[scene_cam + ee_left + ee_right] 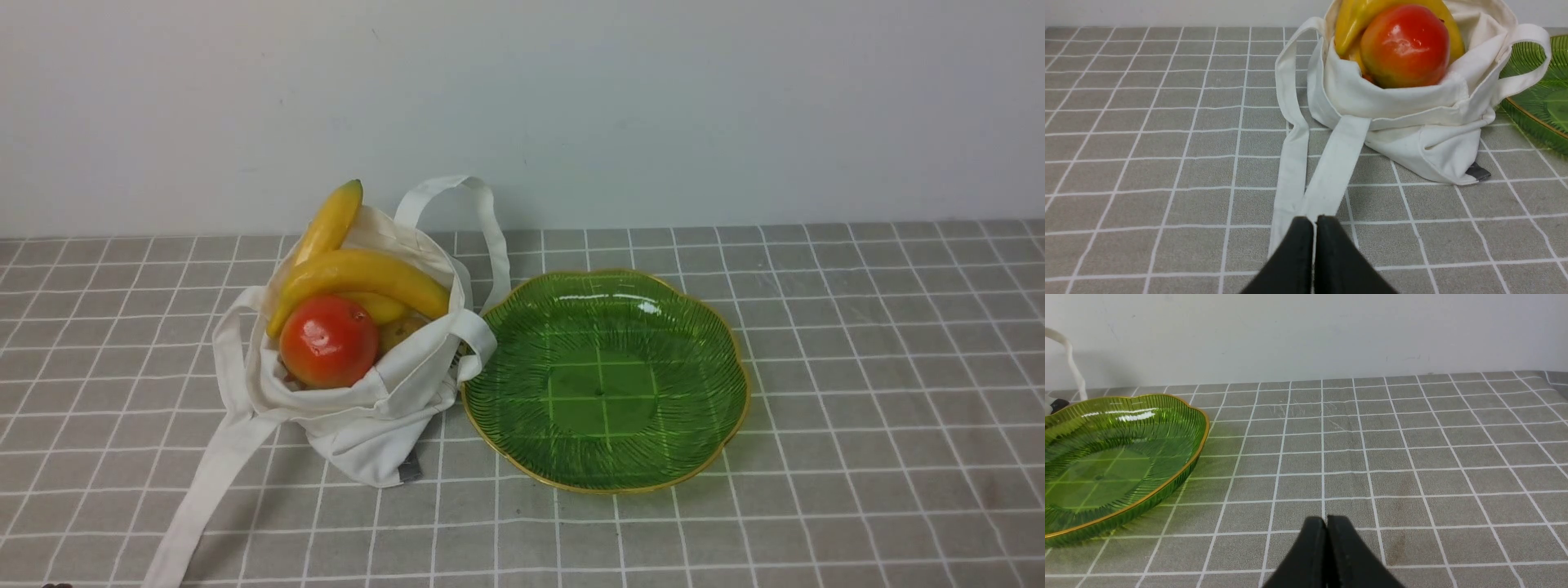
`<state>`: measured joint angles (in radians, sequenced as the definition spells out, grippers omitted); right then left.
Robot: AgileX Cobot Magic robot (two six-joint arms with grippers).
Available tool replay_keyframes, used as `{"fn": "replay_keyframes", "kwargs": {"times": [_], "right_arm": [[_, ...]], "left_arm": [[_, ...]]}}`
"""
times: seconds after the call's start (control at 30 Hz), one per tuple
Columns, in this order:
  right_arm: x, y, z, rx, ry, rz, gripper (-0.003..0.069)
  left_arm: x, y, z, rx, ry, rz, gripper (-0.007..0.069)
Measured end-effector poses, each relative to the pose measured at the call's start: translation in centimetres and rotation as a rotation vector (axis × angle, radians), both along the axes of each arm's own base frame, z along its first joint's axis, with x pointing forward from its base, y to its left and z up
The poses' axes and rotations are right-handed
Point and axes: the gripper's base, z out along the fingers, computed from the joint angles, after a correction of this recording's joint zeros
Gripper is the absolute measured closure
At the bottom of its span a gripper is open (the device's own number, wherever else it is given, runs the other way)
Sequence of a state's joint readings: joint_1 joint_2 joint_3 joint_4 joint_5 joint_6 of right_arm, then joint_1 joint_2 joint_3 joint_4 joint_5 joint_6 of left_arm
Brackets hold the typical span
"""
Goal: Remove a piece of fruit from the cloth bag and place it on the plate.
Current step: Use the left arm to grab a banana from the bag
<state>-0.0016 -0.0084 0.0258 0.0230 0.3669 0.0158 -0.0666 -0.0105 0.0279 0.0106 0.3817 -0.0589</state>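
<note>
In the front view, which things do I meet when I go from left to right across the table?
First the cloth bag → then the plate.

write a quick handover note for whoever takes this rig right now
Grippers: left gripper shut, empty, at the end of the cloth bag's long handle. right gripper shut, empty, over the tablecloth to the right of the plate.
Things: curved banana lies in the bag's open mouth, above the red fruit; the green-tipped banana sticks up behind. Plate sits right of the bag, nothing on it.
Done: nothing yet.
Left: grasp the curved banana, lift it out, set it on the plate.
</note>
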Motion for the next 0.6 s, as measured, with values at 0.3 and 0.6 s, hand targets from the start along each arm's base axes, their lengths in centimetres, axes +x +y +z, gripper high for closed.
{"fn": "replay_keyframes", "kwargs": {"times": [0.3,0.6], "right_arm": [[0.00,0.00,0.00,0.000,0.000,0.000,0.0674],[0.00,0.00,0.00,0.000,0.000,0.000,0.0674]], "left_arm": [[0.02,0.24,0.02,0.070,-0.005,0.005,0.0632],[0.03,0.26,0.06,0.076,-0.011,0.005,0.0632]]}}
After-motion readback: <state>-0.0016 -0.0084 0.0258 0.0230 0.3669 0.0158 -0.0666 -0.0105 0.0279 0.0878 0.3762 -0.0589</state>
